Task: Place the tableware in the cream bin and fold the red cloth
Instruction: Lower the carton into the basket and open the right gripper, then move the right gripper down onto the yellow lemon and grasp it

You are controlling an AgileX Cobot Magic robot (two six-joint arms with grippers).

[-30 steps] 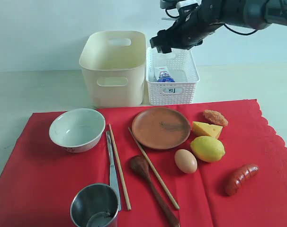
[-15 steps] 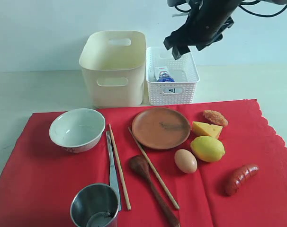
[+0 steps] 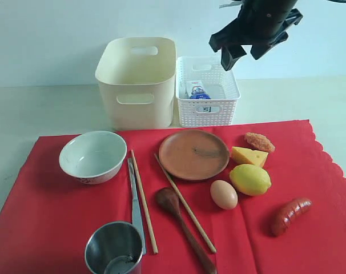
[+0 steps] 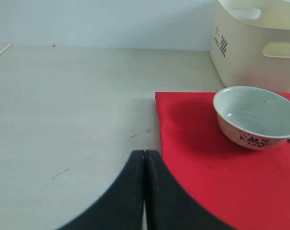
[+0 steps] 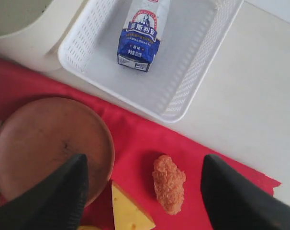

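The red cloth (image 3: 59,211) covers the table front. On it lie a white bowl (image 3: 93,155), a brown plate (image 3: 193,153), a steel cup (image 3: 114,248), a knife (image 3: 135,206), two chopsticks (image 3: 144,202), and a dark wooden spoon (image 3: 181,225). The cream bin (image 3: 137,83) stands behind the cloth. My right gripper (image 3: 242,55) hangs open high above the white basket, holding nothing; its wrist view looks down on the plate (image 5: 44,143). My left gripper (image 4: 145,154) is shut and empty, held above the table, left of the cloth and away from the bowl (image 4: 256,116).
A white lattice basket (image 3: 207,91) beside the bin holds a milk carton (image 3: 197,91). A fried nugget (image 3: 259,141), cheese wedge (image 3: 249,155), lemon (image 3: 250,179), egg (image 3: 224,194) and sausage (image 3: 290,215) lie on the cloth's right side.
My right arm has swung rightward from over the gap between bin and basket to above the basket's right side. Nothing on the cloth has moved.
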